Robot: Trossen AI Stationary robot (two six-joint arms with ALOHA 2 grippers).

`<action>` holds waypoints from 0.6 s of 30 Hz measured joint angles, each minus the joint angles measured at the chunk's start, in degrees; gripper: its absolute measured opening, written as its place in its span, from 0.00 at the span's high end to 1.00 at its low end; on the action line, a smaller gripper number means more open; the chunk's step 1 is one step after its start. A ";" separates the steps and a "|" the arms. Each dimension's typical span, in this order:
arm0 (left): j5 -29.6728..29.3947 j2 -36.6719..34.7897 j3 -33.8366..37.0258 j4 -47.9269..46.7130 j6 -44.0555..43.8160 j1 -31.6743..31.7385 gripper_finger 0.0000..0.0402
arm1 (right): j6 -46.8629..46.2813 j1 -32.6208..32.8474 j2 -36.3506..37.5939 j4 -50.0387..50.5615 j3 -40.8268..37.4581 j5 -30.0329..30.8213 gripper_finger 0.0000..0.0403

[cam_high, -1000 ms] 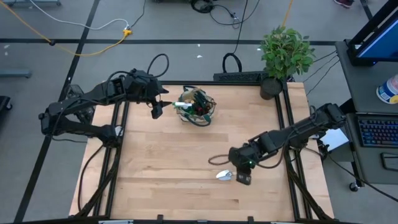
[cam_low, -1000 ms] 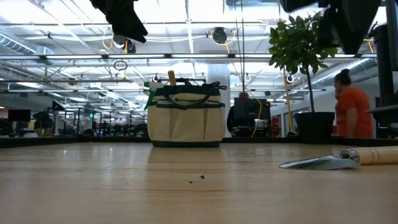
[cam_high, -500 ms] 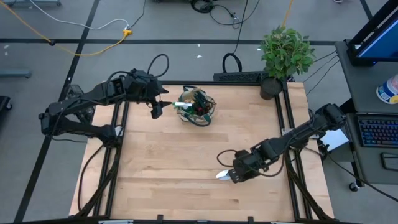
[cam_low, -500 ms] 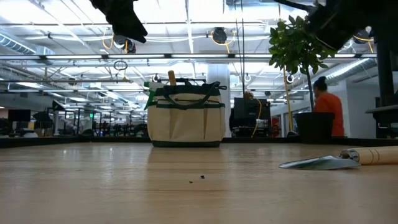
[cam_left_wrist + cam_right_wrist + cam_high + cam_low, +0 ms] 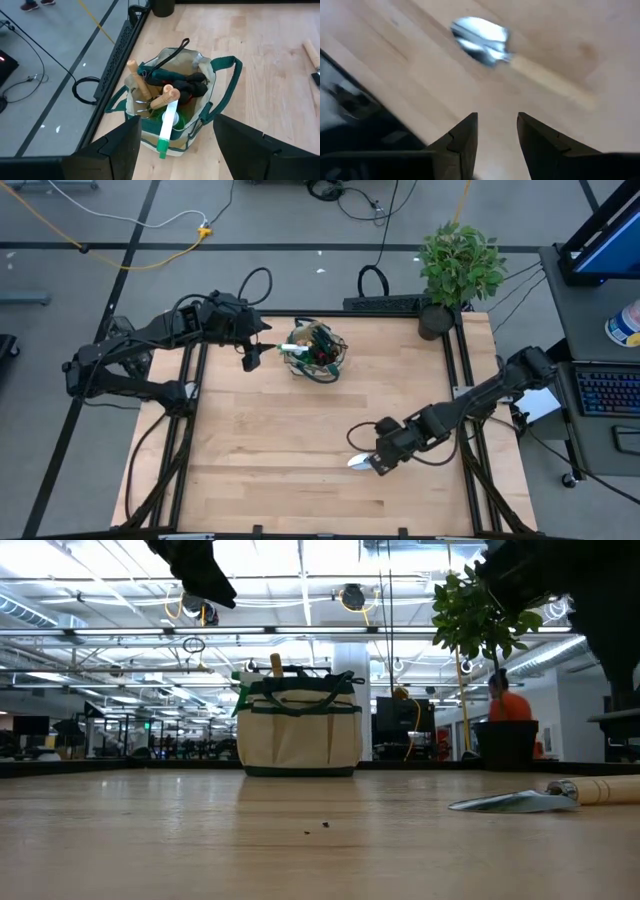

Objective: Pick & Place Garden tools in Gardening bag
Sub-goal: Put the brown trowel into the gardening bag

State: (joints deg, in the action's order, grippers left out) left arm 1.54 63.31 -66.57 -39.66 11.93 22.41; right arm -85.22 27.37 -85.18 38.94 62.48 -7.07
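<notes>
Gleaming metal trowel, wooden-handled, flat on pale grained table.

The right claw has turned and lowered over the trowel, while the person behind has walked leftward.

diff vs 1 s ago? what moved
The right gripper turned and lowered over the wooden-handled metal trowel on the table, fingers open, nothing gripped yet. In the low view, a person in orange walked left behind the potted green plant. Unchanged: the trowel, the beige fabric gardening bag and the left gripper beside it.
</notes>
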 joint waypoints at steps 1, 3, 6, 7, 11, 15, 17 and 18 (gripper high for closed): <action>0.00 0.00 0.00 0.00 0.02 0.00 0.36 | 3.53 -0.38 -0.23 1.38 0.00 0.05 0.68; 0.04 -0.01 0.01 0.00 0.02 0.00 0.36 | 9.30 -0.96 -0.38 5.58 -0.07 0.98 0.68; 0.07 -0.01 0.02 -0.04 0.00 0.00 0.36 | 17.29 -1.99 -0.35 9.91 -0.47 1.72 0.68; 0.10 0.00 0.02 -0.02 -0.04 0.00 0.36 | 19.68 -2.28 -0.35 10.03 -0.98 1.54 0.68; 0.11 0.00 0.02 -0.07 -0.09 0.00 0.36 | 28.89 -2.51 -0.35 8.15 -3.05 -0.42 0.68; 0.11 0.00 0.02 -0.07 -0.11 0.00 0.36 | 35.13 -2.53 -0.35 5.40 -4.82 -1.74 0.68; 0.11 0.00 0.02 -0.07 -0.22 0.00 0.36 | 37.45 -2.53 -0.35 5.47 -5.32 -1.13 0.68; 0.11 0.00 0.02 -0.07 -0.24 0.00 0.36 | 38.63 -2.53 -0.35 5.46 -5.50 -0.54 0.68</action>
State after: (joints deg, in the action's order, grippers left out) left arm 1.65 63.31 -66.54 -39.72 11.68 22.41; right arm -46.58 24.84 -85.54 44.40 56.98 -7.60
